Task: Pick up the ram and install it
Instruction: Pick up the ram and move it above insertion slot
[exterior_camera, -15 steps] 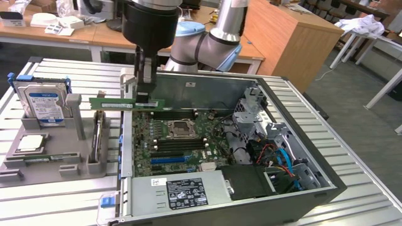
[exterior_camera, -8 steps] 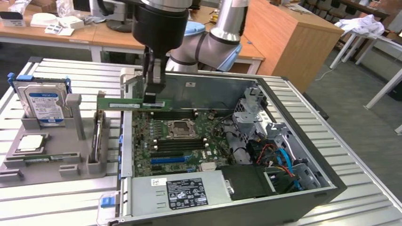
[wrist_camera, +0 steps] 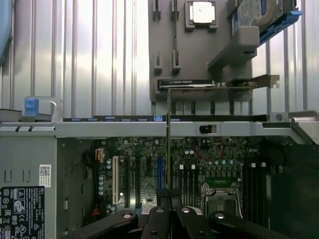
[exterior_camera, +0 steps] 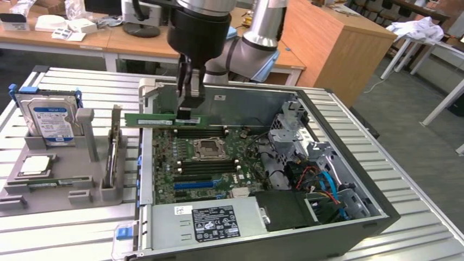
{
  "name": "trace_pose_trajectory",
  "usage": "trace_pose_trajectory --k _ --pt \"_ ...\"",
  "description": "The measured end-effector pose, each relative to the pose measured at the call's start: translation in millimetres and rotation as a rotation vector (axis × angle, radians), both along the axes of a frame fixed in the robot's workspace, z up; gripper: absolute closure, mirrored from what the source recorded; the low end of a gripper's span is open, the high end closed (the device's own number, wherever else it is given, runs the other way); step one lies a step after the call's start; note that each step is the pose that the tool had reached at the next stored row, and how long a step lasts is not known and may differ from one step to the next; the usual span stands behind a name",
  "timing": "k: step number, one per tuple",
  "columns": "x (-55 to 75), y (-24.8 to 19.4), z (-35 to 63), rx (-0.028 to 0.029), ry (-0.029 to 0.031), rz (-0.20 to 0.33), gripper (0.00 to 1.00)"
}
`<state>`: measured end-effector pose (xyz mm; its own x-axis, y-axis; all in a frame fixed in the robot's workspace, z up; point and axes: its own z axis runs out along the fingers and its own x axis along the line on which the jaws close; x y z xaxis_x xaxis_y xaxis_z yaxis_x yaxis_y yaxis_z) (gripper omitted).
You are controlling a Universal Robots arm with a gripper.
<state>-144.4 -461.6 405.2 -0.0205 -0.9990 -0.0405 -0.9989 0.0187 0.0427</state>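
One hand (exterior_camera: 188, 113) clamps the ram (exterior_camera: 149, 120), holding it above the motherboard (exterior_camera: 190, 163).

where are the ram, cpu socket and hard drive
ram (exterior_camera: 151, 120): exterior view, on its green board
cpu socket (exterior_camera: 208, 147): exterior view, on the middle of its metal frame
hard drive (exterior_camera: 52, 117): exterior view, on its label

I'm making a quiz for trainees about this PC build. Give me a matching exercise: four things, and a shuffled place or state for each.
1. ram
2. hard drive
3. CPU socket
4. gripper

A. upright in the grey holder
B. middle of the motherboard
C. shut on the ram
D. level over the open case

Pairs: 1-D, 2-A, 3-B, 4-C
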Motion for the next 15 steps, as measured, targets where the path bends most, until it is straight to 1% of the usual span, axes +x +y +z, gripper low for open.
trace_pose_trajectory --k 7,8,9,10,15 --pt "15.3 0.0 0.0 -0.0001 0.0 0.0 0.89" --pt "29.1 0.0 0.0 0.0 0.0 0.0 0.89" --pt "40.1 0.0 0.0 0.0 0.0 0.0 0.89" --pt "45.9 0.0 0.0 0.0 0.0 0.0 0.89" --pt "56.7 0.0 0.0 -0.0001 0.0 0.0 0.89"
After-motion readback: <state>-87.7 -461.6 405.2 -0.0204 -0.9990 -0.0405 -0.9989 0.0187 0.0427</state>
